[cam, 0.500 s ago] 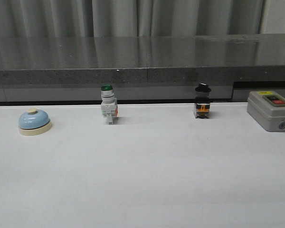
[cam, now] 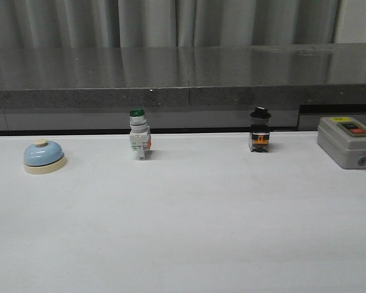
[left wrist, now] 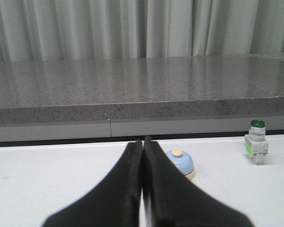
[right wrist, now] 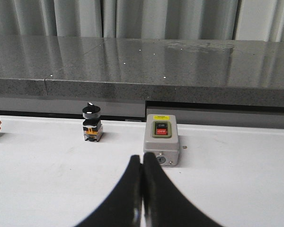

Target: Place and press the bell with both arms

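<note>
The light-blue bell (cam: pixel 44 156) with its cream base and knob stands at the far left of the white table in the front view. It also shows in the left wrist view (left wrist: pixel 181 163), just beyond and slightly beside my left gripper (left wrist: pixel 142 142), which is shut and empty. My right gripper (right wrist: pixel 142 158) is shut and empty, its tips in front of the grey box (right wrist: pixel 161 144). Neither arm shows in the front view.
A green-capped white push-button switch (cam: pixel 139 134) and a black-capped switch (cam: pixel 260 130) stand along the table's back. The grey box with a red button (cam: pixel 348 141) sits at the back right. A dark stone ledge (cam: pixel 183 79) runs behind the table.
</note>
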Controlling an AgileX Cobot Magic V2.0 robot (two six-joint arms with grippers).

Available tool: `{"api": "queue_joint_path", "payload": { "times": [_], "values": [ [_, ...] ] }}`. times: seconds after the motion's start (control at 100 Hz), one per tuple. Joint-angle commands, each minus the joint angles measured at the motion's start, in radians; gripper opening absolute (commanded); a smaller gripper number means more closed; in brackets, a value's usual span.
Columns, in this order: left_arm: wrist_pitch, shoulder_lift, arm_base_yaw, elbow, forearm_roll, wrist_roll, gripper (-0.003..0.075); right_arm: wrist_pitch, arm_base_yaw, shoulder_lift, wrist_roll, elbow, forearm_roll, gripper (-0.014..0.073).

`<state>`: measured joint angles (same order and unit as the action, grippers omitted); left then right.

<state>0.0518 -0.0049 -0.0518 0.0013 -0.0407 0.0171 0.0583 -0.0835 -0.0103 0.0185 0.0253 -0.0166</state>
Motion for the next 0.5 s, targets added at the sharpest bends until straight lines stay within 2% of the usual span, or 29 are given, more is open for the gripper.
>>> {"api": "queue_joint_path", "payload": {
  "times": [0.0, 0.22, 0.49],
  "values": [
    [-0.087, -0.028, 0.003, 0.02, -0.024, -0.01, -0.002, -0.085, 0.006, -0.018, -0.009, -0.014, 0.001, -0.006],
    [0.078, 0.052, 0.003, -0.133, -0.105, -0.01, -0.002, -0.085, 0.006, -0.018, -0.009, -0.014, 0.001, -0.006],
    [0.351, 0.37, 0.003, -0.481, -0.131, -0.01, -0.002, -0.085, 0.006, -0.018, -0.009, -0.014, 0.001, -0.006]
  ]
}}
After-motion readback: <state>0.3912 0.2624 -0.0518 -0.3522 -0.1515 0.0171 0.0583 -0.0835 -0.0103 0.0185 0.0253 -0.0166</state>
